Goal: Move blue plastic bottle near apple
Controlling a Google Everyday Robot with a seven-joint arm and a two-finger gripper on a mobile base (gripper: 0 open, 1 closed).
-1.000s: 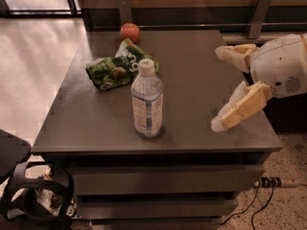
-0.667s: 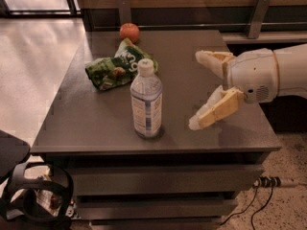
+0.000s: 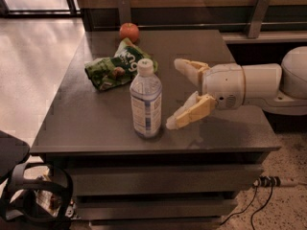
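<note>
The blue plastic bottle (image 3: 146,99) stands upright near the front edge of the dark table (image 3: 96,119). It is clear, with a white cap and a white-and-blue label. The apple (image 3: 129,31) is small, red-orange, and sits at the table's far edge, well behind the bottle. My gripper (image 3: 175,94) comes in from the right, just right of the bottle. Its cream fingers (image 3: 192,113) are spread wide and hold nothing. A small gap shows between the near fingertip and the bottle.
A crumpled green snack bag (image 3: 115,66) with white lettering lies between the bottle and the apple. A wooden wall with metal brackets (image 3: 255,14) runs behind the table. Drawers (image 3: 158,181) sit under the tabletop. A dark chair (image 3: 19,176) stands at the lower left.
My gripper has moved left across the table, from near the right edge to just beside the bottle. The bottle, bag and apple have not moved.
</note>
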